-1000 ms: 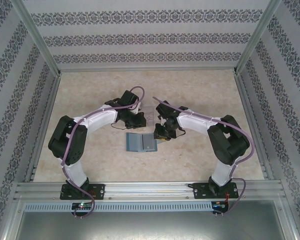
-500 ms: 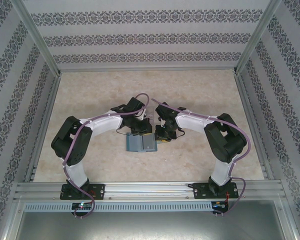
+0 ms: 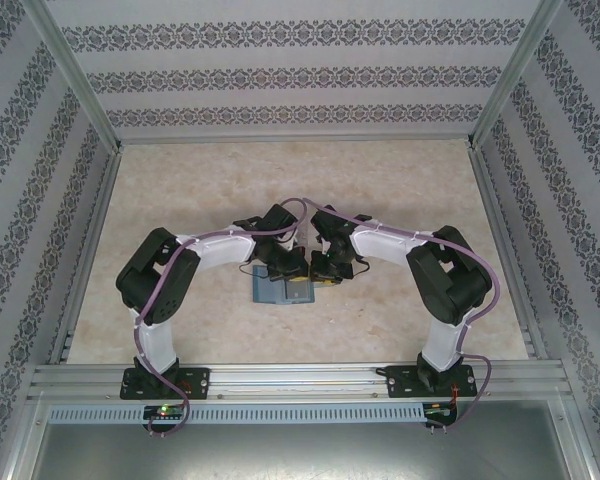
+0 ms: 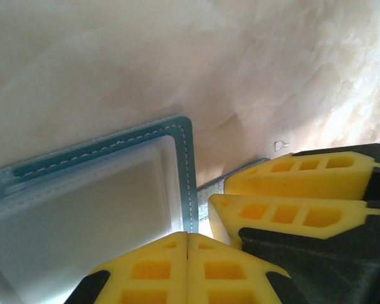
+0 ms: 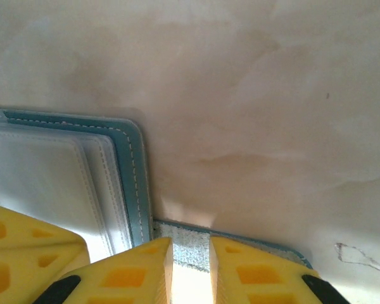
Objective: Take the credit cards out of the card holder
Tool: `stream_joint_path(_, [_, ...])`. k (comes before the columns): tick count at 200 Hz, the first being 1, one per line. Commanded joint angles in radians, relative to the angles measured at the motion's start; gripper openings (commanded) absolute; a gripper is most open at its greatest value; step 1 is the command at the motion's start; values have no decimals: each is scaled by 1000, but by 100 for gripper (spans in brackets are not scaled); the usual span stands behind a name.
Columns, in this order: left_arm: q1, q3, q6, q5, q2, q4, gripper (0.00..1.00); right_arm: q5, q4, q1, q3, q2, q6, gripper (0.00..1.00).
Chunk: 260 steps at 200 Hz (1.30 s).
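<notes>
Two arms bent inward from the near edge, their wrists close together above the card holder (image 3: pixel 278 293), which lay open and flat near the middle of the marbled table (image 3: pixel 180 200). The left gripper (image 4: pixel 187 239) hung over the holder's pale inner panel (image 4: pixel 82 209), just inside the teal stitched border. Its yellow fingertips were pressed together with nothing visible between them. The right gripper (image 5: pixel 190 243) sat just beside it, at the holder's corner, low over the grey strap tab (image 5: pixel 185 232) that stuck out from the edge. Its fingertips stood a narrow slit apart, and the tab ran beneath and past them. Whether they actually pinched the tab could not be told from either wrist view. Whether the whitish panel inside the holder was a card or a pocket face was also unclear.
</notes>
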Motion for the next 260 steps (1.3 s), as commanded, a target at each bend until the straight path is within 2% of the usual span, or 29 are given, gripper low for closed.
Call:
stream_joint_path(1, [-12, -7, -7, 15, 27, 3, 7, 12, -9, -4, -16, 14, -13, 23])
stream_joint_path(85, [-18, 8, 59, -64, 29, -143, 8, 13, -15, -6, -9, 19, -13, 23])
stream_joint_path(219, [-38, 58, 102, -157, 6, -263, 9, 10, -20, -7, -3, 20, -17, 24])
stream_joint_path(260, [-38, 75, 122, -214, 7, -326, 16, 11, -20, -6, -1, 23, -18, 24])
